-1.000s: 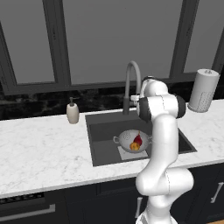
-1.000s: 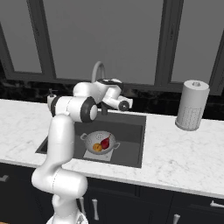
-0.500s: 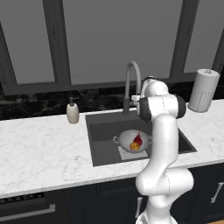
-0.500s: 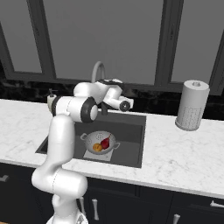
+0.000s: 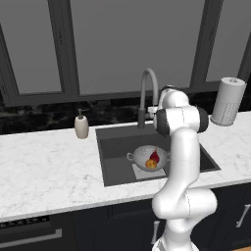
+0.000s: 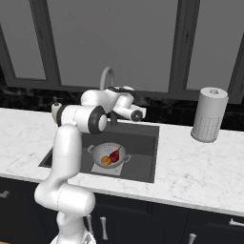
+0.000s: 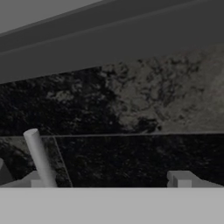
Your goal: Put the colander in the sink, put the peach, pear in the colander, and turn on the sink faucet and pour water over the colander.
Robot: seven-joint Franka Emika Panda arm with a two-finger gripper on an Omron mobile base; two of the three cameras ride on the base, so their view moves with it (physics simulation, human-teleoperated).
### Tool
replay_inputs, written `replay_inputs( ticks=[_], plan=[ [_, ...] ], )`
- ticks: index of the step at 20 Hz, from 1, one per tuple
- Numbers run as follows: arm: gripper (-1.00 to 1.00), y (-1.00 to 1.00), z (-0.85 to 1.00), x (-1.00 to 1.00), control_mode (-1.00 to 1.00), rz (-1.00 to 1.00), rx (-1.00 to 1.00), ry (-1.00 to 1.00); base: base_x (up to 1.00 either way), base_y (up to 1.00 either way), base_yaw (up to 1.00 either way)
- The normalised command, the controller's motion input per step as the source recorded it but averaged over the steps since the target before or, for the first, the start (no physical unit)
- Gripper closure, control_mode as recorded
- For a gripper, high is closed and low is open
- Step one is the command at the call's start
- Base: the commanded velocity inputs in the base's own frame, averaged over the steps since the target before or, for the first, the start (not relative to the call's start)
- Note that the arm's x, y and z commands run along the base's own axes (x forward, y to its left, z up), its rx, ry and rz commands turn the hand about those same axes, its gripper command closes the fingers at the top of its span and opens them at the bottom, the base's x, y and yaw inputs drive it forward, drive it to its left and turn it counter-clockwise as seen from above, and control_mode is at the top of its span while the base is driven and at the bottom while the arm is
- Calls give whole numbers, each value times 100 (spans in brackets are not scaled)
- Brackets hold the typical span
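Note:
The colander point(image 5: 147, 156) sits on the floor of the sink point(image 5: 115, 147), with the orange peach point(image 5: 151, 165) and the dark red pear point(image 5: 155, 157) inside it. In the right base view the colander point(image 6: 108, 153) holds the peach point(image 6: 106, 161) and pear point(image 6: 115, 155) too. My hand is raised behind the basin, at the lower stem of the sink faucet point(image 5: 147, 81). My gripper point(image 7: 107, 181) is open and faces the dark backsplash. A thin grey rod, apparently the faucet lever point(image 7: 39, 157), stands just inside the left fingertip point(image 7: 30, 181). The water is out of view.
A beige soap bottle point(image 5: 81, 125) stands on the marble counter point(image 5: 49, 166) left of the sink. A paper-towel roll point(image 5: 229, 100) stands at the back right. Dark windows and a black backsplash close off the rear.

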Motion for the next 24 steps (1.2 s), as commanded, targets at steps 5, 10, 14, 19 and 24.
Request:
replay_inputs(
  ticks=[5,10,14,19,24],
  plan=[
    [-100,-83,0,0,-100,0,1,0,0,0,0],
    [-100,-96,0,0,-100,0,3,0,0,0,0],
    [-100,-100,0,0,-100,0,4,0,0,0,0],
    [-100,-92,0,0,-100,0,4,0,0,0,0],
    [-100,-80,0,-2,-100,0,5,0,0,0,0]
  ],
)
